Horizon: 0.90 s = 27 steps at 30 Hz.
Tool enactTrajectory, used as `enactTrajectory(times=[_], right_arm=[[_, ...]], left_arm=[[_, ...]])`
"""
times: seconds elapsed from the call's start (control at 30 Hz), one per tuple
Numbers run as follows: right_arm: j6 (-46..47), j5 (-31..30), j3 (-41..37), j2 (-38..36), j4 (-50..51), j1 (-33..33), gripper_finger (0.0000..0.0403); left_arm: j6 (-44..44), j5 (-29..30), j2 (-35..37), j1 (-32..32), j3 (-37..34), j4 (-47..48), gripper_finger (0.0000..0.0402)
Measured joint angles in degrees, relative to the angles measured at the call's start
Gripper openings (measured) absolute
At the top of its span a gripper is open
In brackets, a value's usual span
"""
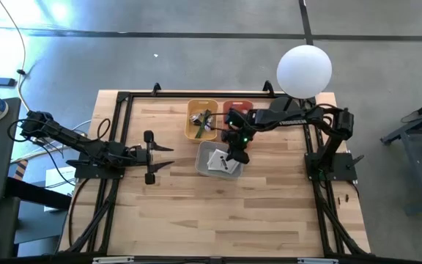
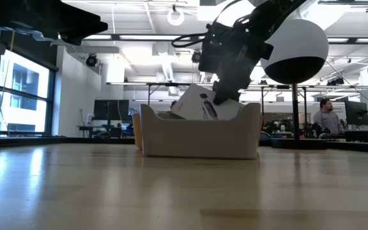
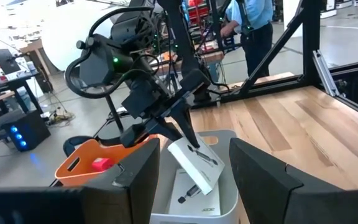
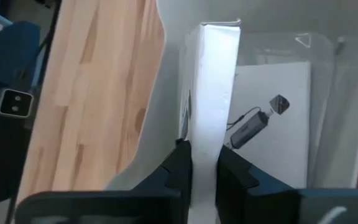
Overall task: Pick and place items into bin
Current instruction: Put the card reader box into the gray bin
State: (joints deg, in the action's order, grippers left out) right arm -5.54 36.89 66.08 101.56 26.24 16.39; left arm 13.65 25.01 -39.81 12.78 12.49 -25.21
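Note:
A pale bin (image 1: 202,158) stands mid-table, and its wall (image 2: 200,137) fills the middle of the low view. My right gripper (image 4: 204,152) hangs over it, shut on a white flat packet (image 3: 194,163) that slants down into the bin. A second white packet with dark marks (image 4: 272,124) lies flat on the bin's floor. My left gripper (image 1: 168,157) waits open to the bin's left, pointing level at it, with nothing between its fingers (image 3: 135,180). My right gripper pinches the packet's upper edge (image 4: 205,140) between its two fingers, one on each flat face. The fingers slant down from the table's right and far side. The packet hangs tilted, its upper part (image 2: 193,102) above the rim. The bin wall hides its lower end.
A yellow tray (image 1: 200,117) with a green-handled tool and small bits, and an orange-red tray (image 1: 238,108) with a red cube (image 3: 102,163), stand just beyond the bin. A white globe (image 1: 305,70) sits at the far right. Bare wood spreads toward the near edge.

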Motion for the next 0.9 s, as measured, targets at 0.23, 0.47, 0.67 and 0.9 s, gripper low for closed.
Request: enactTrajectory(times=[0.23,0.47,0.67,0.9], right_arm=[[0.1,-1.5,0.0,0.0,-0.3,-0.7,0.0073],[1.9,-1.6,0.0,0.0,-2.2,-0.7,0.0074],[4.1,-4.0,0.0,0.0,-5.0,-0.7,0.008],[5.6,-6.2,0.0,0.0,-5.1,-0.6,0.0112]], left_arm=[[0.0,0.0,0.0,0.0,0.0,0.0,0.0182],[0.0,-0.1,0.0,0.0,0.0,0.0,0.0182],[0.0,-0.1,0.0,0.0,0.0,0.1,0.0182],[-0.4,-1.1,0.0,0.0,0.0,1.3,0.0182]])
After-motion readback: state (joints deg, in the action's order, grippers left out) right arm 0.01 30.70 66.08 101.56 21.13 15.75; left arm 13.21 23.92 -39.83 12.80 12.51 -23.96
